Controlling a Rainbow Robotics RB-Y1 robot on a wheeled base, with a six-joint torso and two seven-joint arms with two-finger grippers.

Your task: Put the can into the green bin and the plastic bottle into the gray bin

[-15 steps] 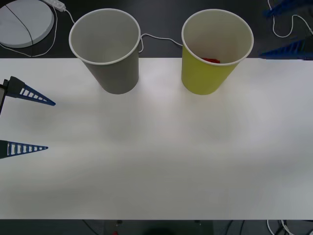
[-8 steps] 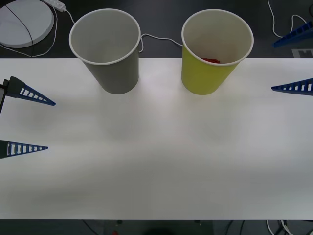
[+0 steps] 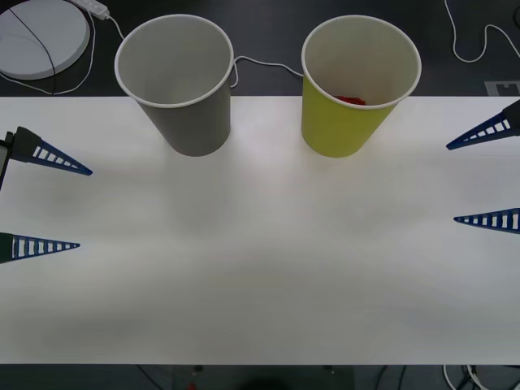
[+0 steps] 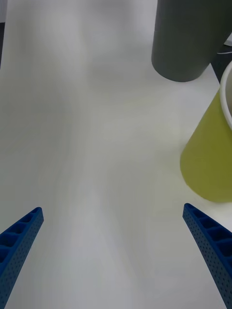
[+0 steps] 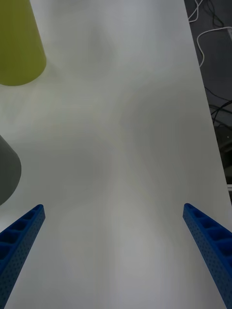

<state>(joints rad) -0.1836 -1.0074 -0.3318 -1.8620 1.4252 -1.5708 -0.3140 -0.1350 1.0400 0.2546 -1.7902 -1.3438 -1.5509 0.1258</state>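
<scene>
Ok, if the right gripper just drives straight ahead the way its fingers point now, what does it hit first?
Probably the table top: the open right gripper points down across bare white table toward the left gripper. The green bin and gray bin sit off to one side.

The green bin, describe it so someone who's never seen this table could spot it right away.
On the white table, look to the far edge, where two big cup-shaped bins stand apart. The green bin is the one nearer the robot's right; it is yellow-green, while the gray bin is dull gray.

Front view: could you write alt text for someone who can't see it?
Gray bin and green bin, something red inside the green one, stand at a white table's far edge. Open blue left pincer and right pincer flank the table.
</scene>
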